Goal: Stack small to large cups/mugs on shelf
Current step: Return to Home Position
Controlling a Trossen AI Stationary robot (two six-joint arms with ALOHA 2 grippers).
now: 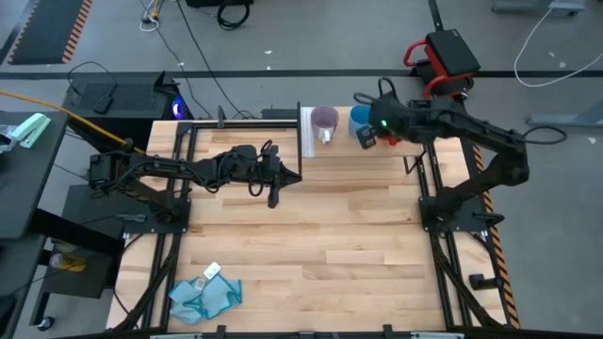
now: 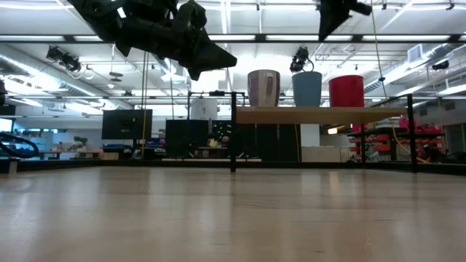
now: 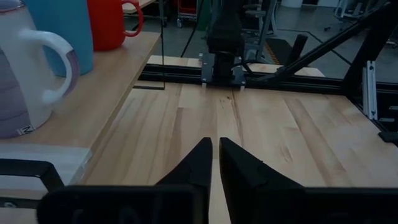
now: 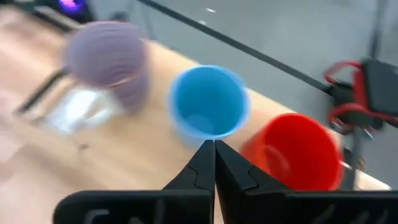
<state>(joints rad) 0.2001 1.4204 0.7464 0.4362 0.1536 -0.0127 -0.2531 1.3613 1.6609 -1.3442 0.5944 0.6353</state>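
Note:
Three cups stand in a row on the shelf (image 2: pixel 320 114) at the table's far edge: a purple cup (image 2: pixel 263 88), a blue cup (image 2: pixel 306 89) and a red mug (image 2: pixel 346 91), each resting on its base. In the left wrist view the purple cup (image 3: pixel 25 68) shows a white handle. My right gripper (image 4: pixel 214 144) hovers shut above the shelf, over the blue cup (image 4: pixel 208 102) and red mug (image 4: pixel 292 149). In the high view it (image 1: pixel 366 137) hides the red mug. My left gripper (image 1: pixel 273 195) hangs shut in the air left of the shelf, above the tabletop.
A crumpled blue cloth (image 1: pixel 203 294) with a small white piece lies at the table's near left corner. Black shelf posts (image 2: pixel 233 131) stand on the tabletop. The right arm's base (image 3: pixel 224 37) sits at the table's right edge. Bare wood (image 1: pixel 320 245) spans the middle.

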